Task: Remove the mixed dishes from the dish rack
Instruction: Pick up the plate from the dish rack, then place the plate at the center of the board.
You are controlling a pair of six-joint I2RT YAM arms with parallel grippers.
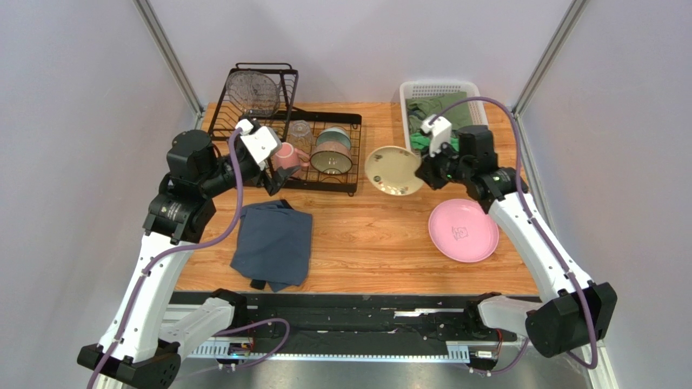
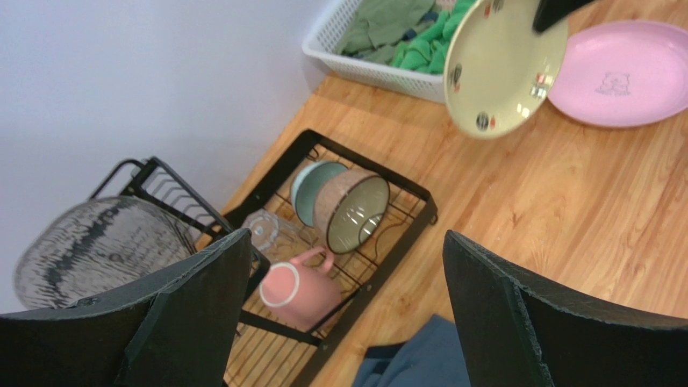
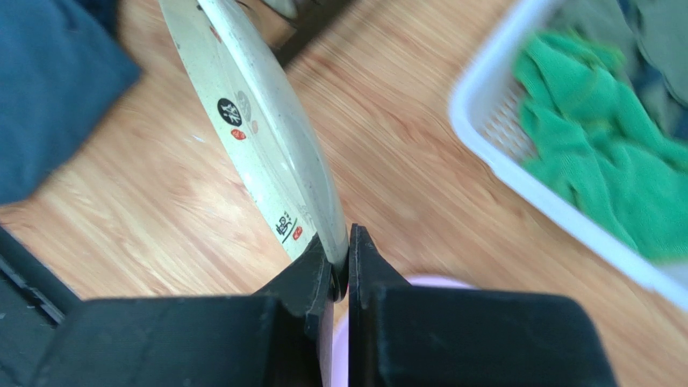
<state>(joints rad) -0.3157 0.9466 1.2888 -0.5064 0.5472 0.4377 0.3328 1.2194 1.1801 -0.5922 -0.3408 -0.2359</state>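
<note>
Right, bench layout: black wire dish rack [image 1: 329, 117] at back-left corner, w/ pink mug [image 1: 286, 156] on its side, clear glass [image 1: 299, 132] and two bowls [image 1: 333, 154] tipped on edge, all on the lower tray; mesh strainer [image 1: 250, 91] on upper shelf. White basket [image 1: 438, 84] of green cloths [image 1: 422, 140] at back-right corner. Blue-grey cloth [image 1: 274, 243] near front edge, left of centre. Large pink plate [image 1: 463, 230] flat by right edge. From above, left wrist covers part of rack's left side. Glass faint, strainer blurred in left wrist view. Left gripper [image 2: 346, 242] hangs above the mug, jaws wide apart, gripping nothing. Right gripper [image 3: 341, 254] is clamped on rim of cream plate [image 1: 394, 170], which is tilted in mid-air btwn rack and basket.
</note>
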